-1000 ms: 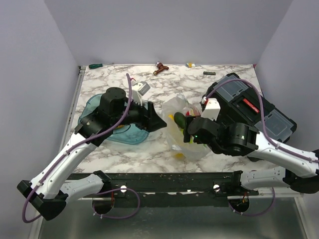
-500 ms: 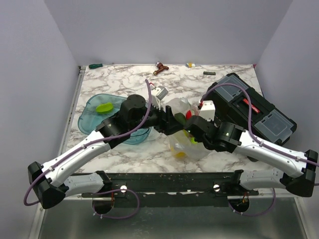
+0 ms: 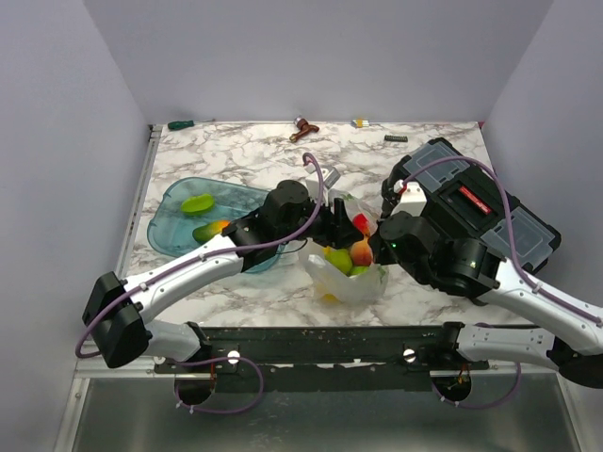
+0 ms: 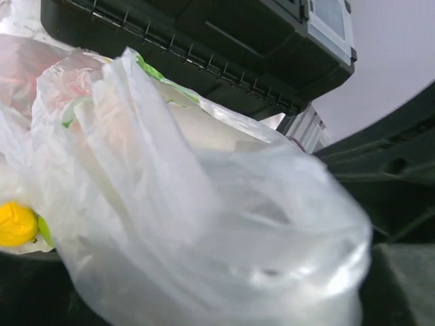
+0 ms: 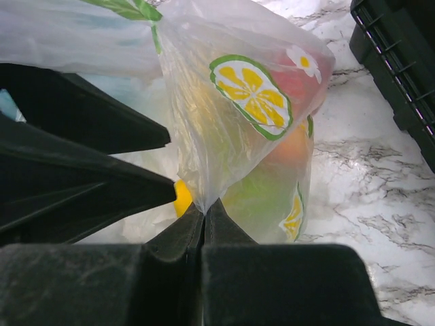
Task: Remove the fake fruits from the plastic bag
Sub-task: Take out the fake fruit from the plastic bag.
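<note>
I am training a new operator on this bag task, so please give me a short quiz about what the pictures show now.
1. True or false: the jaws of the right gripper are shut on the film of the plastic bag.
2. In the top view, how many fake fruits show in the teal tray? A: none. B: two. C: five.
3. Fill in: to the right of the bag stands a black ______.
Key: 1 true; 2 B; 3 tool case.

Fake fruits (image 3: pixel 350 255) inside plastic bag (image 3: pixel 350 286)
</note>
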You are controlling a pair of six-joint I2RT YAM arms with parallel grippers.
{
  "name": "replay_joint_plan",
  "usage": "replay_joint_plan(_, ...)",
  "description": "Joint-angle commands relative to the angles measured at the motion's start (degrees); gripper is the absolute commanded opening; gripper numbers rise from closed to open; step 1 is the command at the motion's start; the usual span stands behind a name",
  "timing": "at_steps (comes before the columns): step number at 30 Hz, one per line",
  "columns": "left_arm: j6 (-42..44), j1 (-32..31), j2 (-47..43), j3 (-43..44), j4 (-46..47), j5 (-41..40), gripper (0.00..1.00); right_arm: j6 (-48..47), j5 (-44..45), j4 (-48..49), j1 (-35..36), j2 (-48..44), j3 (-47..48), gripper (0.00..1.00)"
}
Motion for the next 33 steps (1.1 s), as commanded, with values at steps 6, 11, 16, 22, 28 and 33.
replay_joint_plan(6,1.02,-2.68,1.83,-3.61,1.99,-4.63,0.48,-1.86,-0.56,1.96,-0.01,0.27,2.62,0.01)
replay_joint_plan(11,2.96,-4.36,6.20,-2.36,-2.38,-6.25,0.47,-2.11,0.27,1.63,0.03,0.36,2.49,0.01)
replay_joint_plan(16,3.19,-5.56,10.59,-1.28,-4.43,-9.80,0.45,-2.04,0.20,1.52,0.00,0.23,2.36,0.01)
replay_joint_plan(22,4.41,-6.76,16.97,2.72,-8.00,-8.61,0.47,-1.91,0.81,0.64,0.03,-0.21,2.01,0.01)
replay_joint_plan(28,3.44,-8.57,19.24,2.57,-6.53,-7.35,0.48,-1.75,0.96,0.38,0.10,-0.56,2.14,0.01)
replay_joint_plan(33,2.41,-9.38,20.05,1.64,-5.72,-7.31,0.47,-2.15,1.32,0.55,0.02,-0.46,3.67,0.01)
